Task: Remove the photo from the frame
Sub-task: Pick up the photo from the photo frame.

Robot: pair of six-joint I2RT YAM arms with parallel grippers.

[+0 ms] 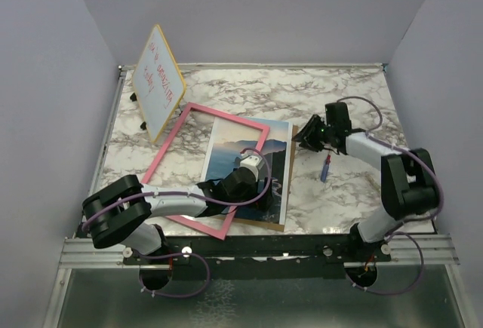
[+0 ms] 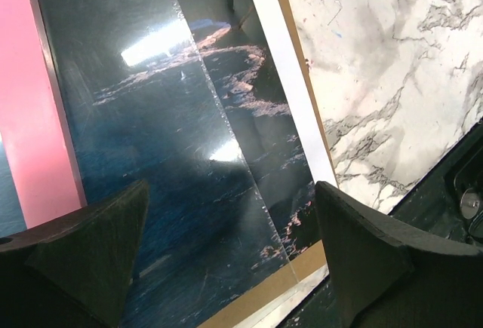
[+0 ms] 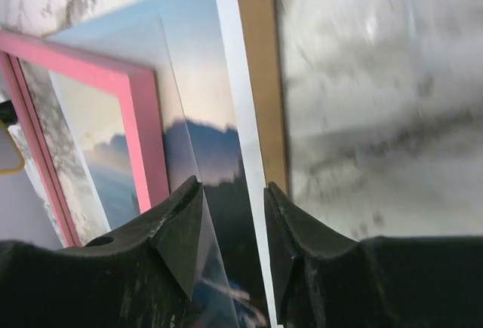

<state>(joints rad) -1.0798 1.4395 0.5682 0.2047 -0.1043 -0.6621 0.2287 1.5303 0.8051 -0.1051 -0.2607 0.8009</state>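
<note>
We're looking at the photo (image 1: 226,154), a glossy rectangular print of dark rock over blue sea under a pale sky, edged by a white margin. It's lying flat on the bench (image 1: 355,102), resting on a brown fibreboard backing (image 3: 260,64) that peeks out along its right side. The frame (image 1: 226,115), a thin pink rectangle with nothing filling it, lies askew across the print's left part, so we see sea and marble through it. A clear sheet (image 2: 136,132), shiny and scuffed, overlies part of the print, and its straight edge cuts across the picture.

The left hand (image 2: 232,192) hovers over the print's lower right area, its dark wedge-shaped fingers spread wide and grasping nothing. The right hand (image 3: 234,192) sits at the print's upper right edge, fingers a little apart, and we see nothing pinched between them.

The bench top is white veined marble pattern. A small bluish pen (image 1: 326,168) lies right of the print. A yellow-edged whiteboard (image 1: 158,83) with red writing stands tilted at the back left.
</note>
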